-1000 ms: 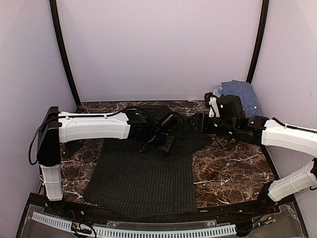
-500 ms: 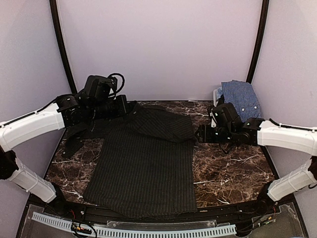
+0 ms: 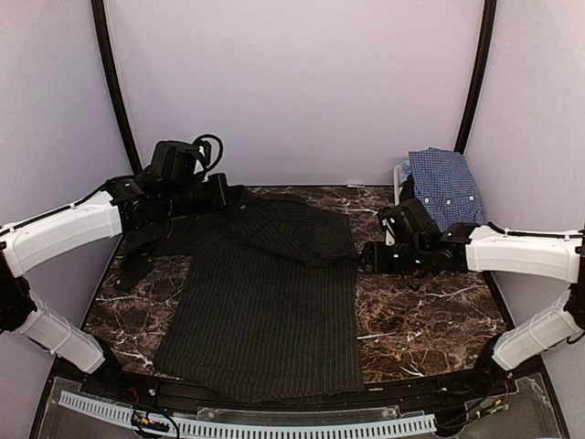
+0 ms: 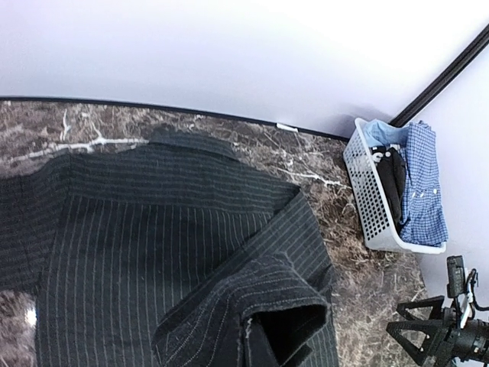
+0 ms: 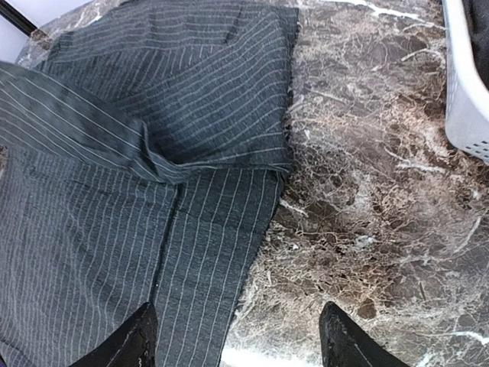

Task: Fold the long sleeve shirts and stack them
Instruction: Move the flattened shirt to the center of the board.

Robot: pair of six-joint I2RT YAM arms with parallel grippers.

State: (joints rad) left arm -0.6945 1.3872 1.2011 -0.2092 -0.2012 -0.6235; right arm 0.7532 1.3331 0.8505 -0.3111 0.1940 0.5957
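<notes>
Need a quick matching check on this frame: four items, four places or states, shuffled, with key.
Items
1. black pinstripe shirt
2. blue check shirt
3. white basket
4. right claw

Places or states
A. open, above the bare table beside the striped shirt's edge
B. hanging over the basket's rim
C. standing in the far right corner of the table
D. spread across the middle of the table

Pairs: 1-D, 2-B, 3-C, 4-A
</notes>
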